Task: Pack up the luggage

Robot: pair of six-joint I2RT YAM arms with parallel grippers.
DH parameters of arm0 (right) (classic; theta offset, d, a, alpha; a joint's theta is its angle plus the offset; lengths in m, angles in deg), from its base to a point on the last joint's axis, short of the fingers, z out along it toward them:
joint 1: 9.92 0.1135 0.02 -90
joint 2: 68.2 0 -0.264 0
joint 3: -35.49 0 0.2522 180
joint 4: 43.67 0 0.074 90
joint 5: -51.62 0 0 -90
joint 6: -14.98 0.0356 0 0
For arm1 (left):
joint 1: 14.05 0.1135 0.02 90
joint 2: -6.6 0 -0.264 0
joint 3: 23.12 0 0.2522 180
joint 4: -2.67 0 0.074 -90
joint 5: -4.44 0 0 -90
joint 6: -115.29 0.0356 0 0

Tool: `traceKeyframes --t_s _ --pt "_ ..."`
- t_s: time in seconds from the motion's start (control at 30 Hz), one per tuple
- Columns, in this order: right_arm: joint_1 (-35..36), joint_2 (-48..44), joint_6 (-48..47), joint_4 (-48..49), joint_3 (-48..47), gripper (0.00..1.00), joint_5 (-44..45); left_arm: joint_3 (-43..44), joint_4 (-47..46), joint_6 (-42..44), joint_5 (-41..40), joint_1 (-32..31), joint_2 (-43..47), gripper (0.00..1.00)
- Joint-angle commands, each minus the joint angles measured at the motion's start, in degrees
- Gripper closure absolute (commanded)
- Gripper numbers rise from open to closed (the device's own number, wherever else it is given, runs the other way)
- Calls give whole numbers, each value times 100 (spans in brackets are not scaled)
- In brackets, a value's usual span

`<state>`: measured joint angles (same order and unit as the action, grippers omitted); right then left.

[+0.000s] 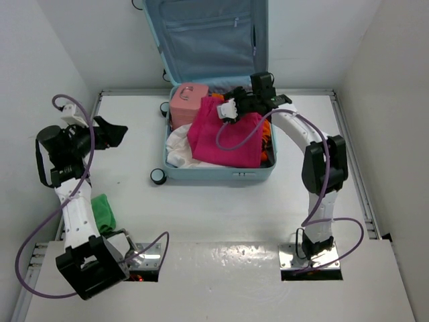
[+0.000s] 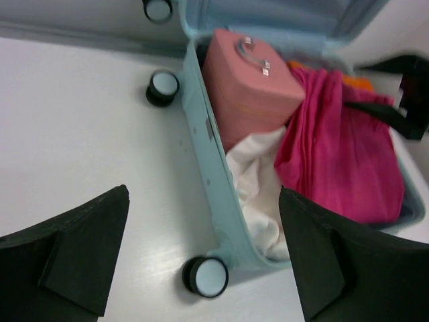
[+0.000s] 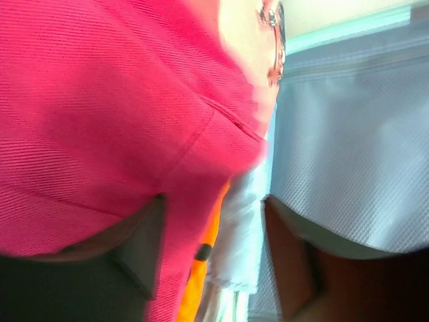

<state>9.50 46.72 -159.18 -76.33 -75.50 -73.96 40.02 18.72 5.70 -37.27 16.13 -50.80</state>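
Observation:
The luggage (image 1: 218, 174), a pale aqua hard-shell suitcase, lies open at the back centre with its lid standing up. Inside are a pink vanity case (image 1: 188, 98), a magenta cloth (image 1: 228, 139), a white cloth (image 1: 177, 153) and something orange (image 1: 267, 131). My right gripper (image 1: 231, 107) is over the back of the suitcase, jaws apart, with nothing between its fingers (image 3: 144, 251). My left gripper (image 1: 118, 131) is open and empty above the table to the left of the suitcase. Its view shows the luggage's side wall (image 2: 201, 147) and the vanity case (image 2: 248, 84).
A green cloth (image 1: 102, 211) lies on the table beside the left arm. Black spinner wheels (image 1: 158, 176) stick out at the suitcase's left side, also in the left wrist view (image 2: 205, 276). White walls close in the table on three sides.

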Motion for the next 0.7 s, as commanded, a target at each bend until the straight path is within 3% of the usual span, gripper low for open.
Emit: traceKeyframes --t_s 0.0,0.1,0.3,0.37,0.5,0.67 --pt "149 -346 546 912 178 36 286 412 603 1024 127 -266 -138 6" --pt "255 -706 1436 923 117 24 674 1246 2280 2219 49 -319 -630 6" --pt "518 -1664 3378 564 126 21 1386 2118 3970 3645 -1013 -521 -1527 25" --pt "633 -2075 4045 300 90 21 1526 2592 5181 5153 -1207 -731 -1922 30" --pt "931 -2719 5030 -244 458 21 1720 2866 7159 7816 -1770 -855 -2371 30" --pt "1178 -3501 5489 -501 1126 21 2019 2041 7242 9403 -2797 -364 -2319 30"
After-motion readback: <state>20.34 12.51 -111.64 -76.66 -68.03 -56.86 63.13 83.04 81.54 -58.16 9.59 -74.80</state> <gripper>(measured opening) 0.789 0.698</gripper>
